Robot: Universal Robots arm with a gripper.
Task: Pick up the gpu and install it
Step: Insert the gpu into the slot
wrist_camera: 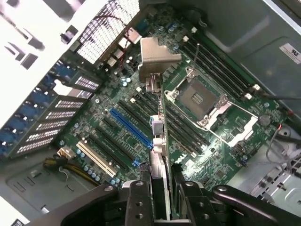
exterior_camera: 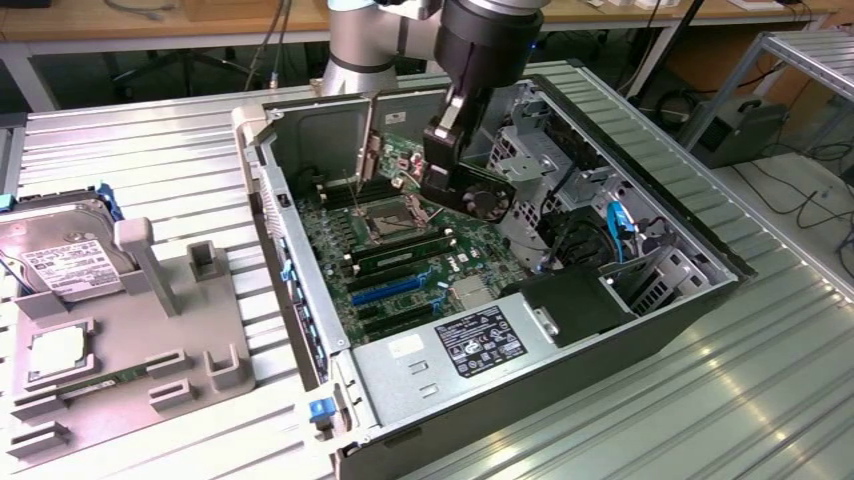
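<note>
Green motherboard [wrist_camera: 225,155] with a blue slot [wrist_camera: 131,128]; the gpu [wrist_camera: 160,165] is dark, its bracket [wrist_camera: 157,59] pale grey metal.

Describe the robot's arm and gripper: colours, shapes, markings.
The arm is a silver-grey cylinder, ending in a thick black cylindrical wrist section. The gripper is matte black, with two flat, blocky fingers dotted with small round screw holes. No lettering can be made out on either.

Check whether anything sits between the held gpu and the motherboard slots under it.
Nothing visible does. The thin dark gpu card with its pale metal bracket, clamped in the fingers, hangs over the green motherboard; the long blue slot and black slots beside it look empty.
</note>
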